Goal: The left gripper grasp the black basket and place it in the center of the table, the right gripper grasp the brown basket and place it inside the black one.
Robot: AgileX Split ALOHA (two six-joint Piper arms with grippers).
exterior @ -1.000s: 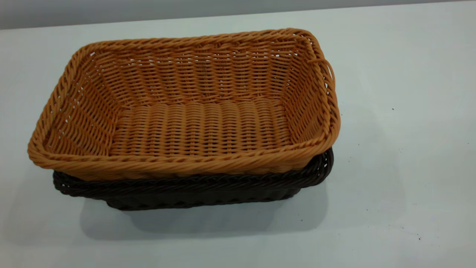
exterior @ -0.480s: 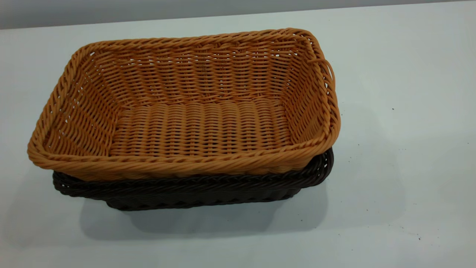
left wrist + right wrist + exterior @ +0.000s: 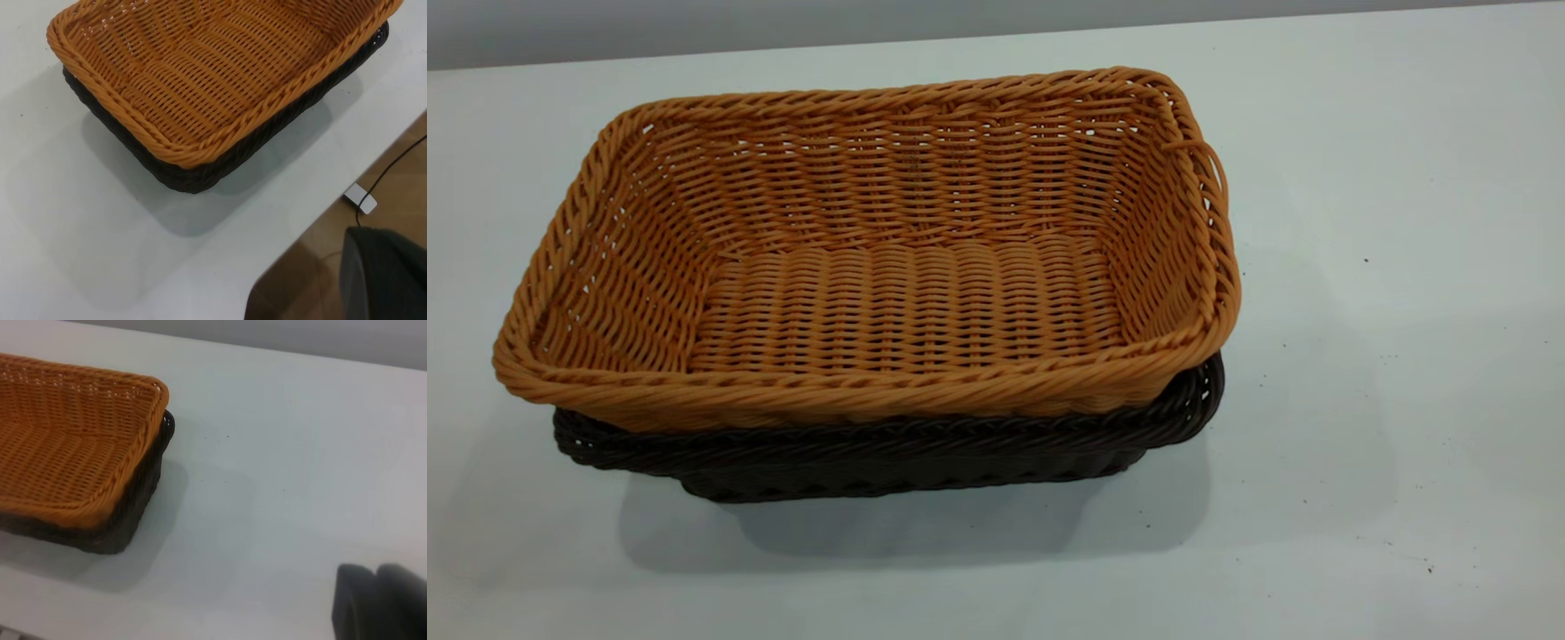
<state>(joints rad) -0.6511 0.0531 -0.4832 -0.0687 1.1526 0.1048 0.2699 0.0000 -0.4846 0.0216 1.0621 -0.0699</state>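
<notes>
The brown basket (image 3: 907, 302) sits nested inside the black basket (image 3: 889, 453), which stands on the white table (image 3: 1360, 400). Only the black basket's rim and near wall show below the brown one. Neither gripper shows in the exterior view. In the left wrist view the two baskets (image 3: 213, 73) (image 3: 193, 177) lie well away from the left gripper (image 3: 383, 273), a dark shape off the table's edge. In the right wrist view the right gripper (image 3: 380, 603) hovers over bare table, apart from the baskets (image 3: 60, 453) (image 3: 127, 520), its two fingers pressed together and empty.
The table's edge runs near the left gripper, with brown floor beyond it. A small white box (image 3: 360, 199) with a black cable lies on that floor. A few dark specks (image 3: 1366, 260) dot the table right of the baskets.
</notes>
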